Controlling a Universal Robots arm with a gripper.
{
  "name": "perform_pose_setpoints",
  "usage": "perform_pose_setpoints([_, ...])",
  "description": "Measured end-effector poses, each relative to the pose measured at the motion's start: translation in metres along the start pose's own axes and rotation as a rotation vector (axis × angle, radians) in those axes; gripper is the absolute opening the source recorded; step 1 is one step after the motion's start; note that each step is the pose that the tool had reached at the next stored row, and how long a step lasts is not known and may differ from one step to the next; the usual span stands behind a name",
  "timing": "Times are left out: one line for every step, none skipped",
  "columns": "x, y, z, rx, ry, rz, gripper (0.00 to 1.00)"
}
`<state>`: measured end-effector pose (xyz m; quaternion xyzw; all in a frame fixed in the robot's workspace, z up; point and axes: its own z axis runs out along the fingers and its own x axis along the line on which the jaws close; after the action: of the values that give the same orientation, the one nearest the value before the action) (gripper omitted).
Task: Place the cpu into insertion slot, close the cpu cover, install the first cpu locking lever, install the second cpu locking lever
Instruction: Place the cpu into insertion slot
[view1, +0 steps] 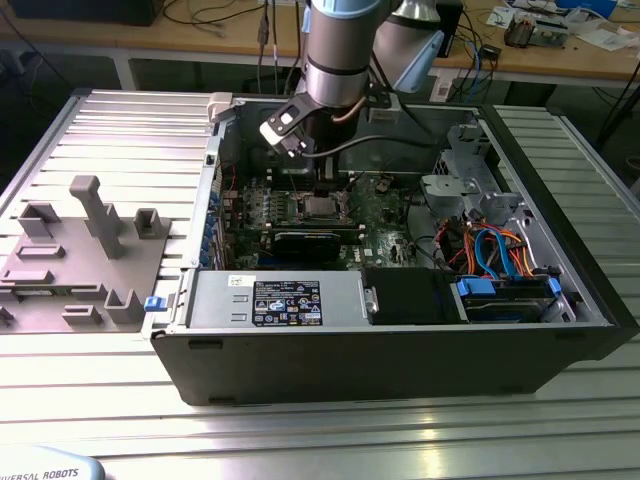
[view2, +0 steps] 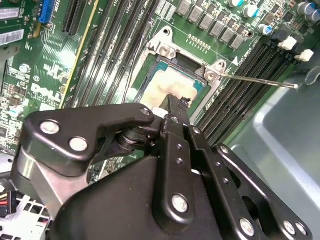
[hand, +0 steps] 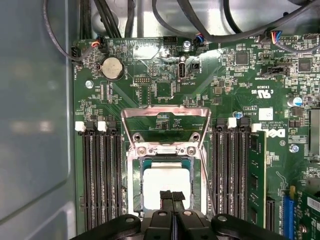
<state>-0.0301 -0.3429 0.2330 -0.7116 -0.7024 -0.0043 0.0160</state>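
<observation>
While cpu (hand: 166, 181) lies in insertion slot (hand: 136, 185) | gripper (hand: 172, 195) fingers pressed together, over cpu | cpu cover (hand: 165, 111) open | risk: pressing off-centre tilts cpu.

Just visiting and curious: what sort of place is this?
Likely a robotics lab or workshop: a robot arm reaches into an open computer case on a ribbed metal table, with a cable-strewn workbench behind.

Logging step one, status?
Gripper shut, low over the cpu. It lies in the insertion slot. The cpu cover stands open. No obstruction seen.
</observation>
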Motion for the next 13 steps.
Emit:
perform_pose_setpoints([0.0,0.0,-0.0013,-0.0001,0.0,0.0,0.11])
perform_pose_setpoints([0.0001,0.0,-0.0024,-0.0001,0.0001,0.0,0.11])
perform_pose_setpoints([0.0001,0.0,-0.0037,-0.0001,0.0001,0.0,0.11])
perform_pose_setpoints([0.0002,-0.0001,-0.005,-0.0001,0.0001,0.0,0.11])
perform_pose_setpoints([0.0002,-0.0001,-0.007,-0.0001,0.0001,0.0,0.11])
perform_pose_setpoints([0.0003,-0.0001,-0.0086,-0.0001,0.0001,0.0,0.11])
perform_pose_setpoints([0.0003,-0.0002,-0.0112,-0.0001,0.0001,0.0,0.11])
perform_pose_setpoints([0.0004,-0.0002,-0.0126,0.0,0.0,0.0,0.11])
perform_pose_setpoints([0.0004,-0.0002,-0.0146,0.0,0.0,0.0,0.11])
perform_pose_setpoints([0.0005,-0.0003,-0.0178,-0.0001,0.0001,0.0,0.11])
perform_pose_setpoints([0.0006,-0.0003,-0.0201,0.0,0.0,0.0,0.11])
perform_pose_setpoints([0.0007,-0.0004,-0.0226,-0.0001,0.0,0.0,0.11])
perform_pose_setpoints([0.0008,-0.0004,-0.0261,0.0,0.0,0.0,0.11])
